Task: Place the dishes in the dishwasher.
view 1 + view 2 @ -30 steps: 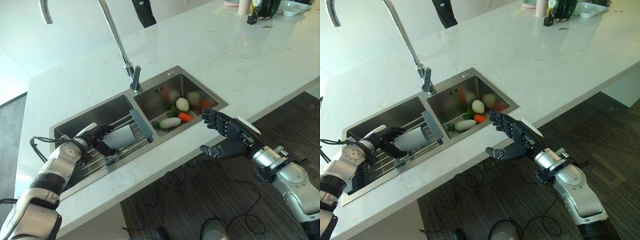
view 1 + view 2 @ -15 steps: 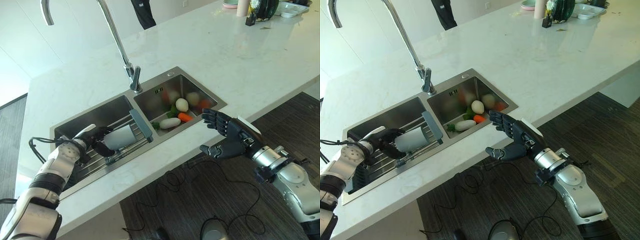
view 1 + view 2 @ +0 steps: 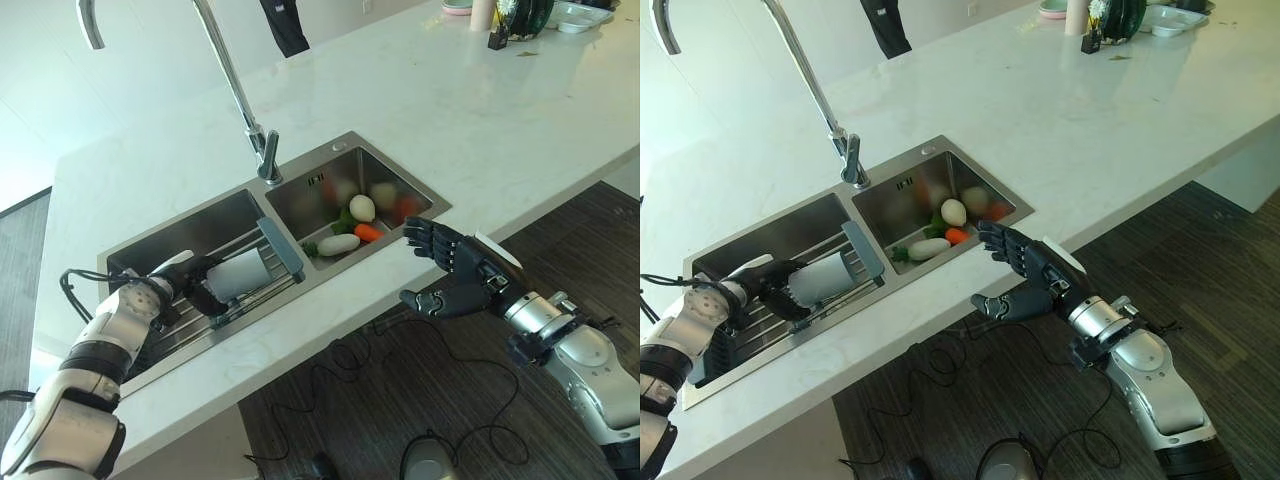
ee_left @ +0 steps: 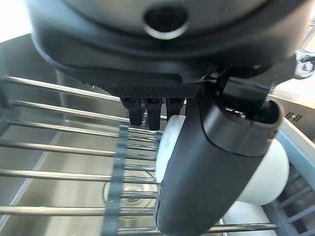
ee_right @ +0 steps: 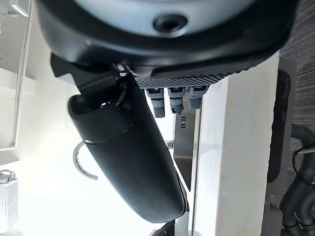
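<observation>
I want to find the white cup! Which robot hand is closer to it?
Left. The left hand is open around the white cup on the sink rack; the right hand hovers off the counter's edge.

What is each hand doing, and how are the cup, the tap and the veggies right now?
Left hand: fingers spread round the white cup, over the sink rack.
White cup: lying on its side on the rack, not yet held.
Right hand: open, holding nothing, past the counter edge by the right basin.
Tap: no water running that I can see.
Vegetables: loose in the bottom of the right basin.
</observation>
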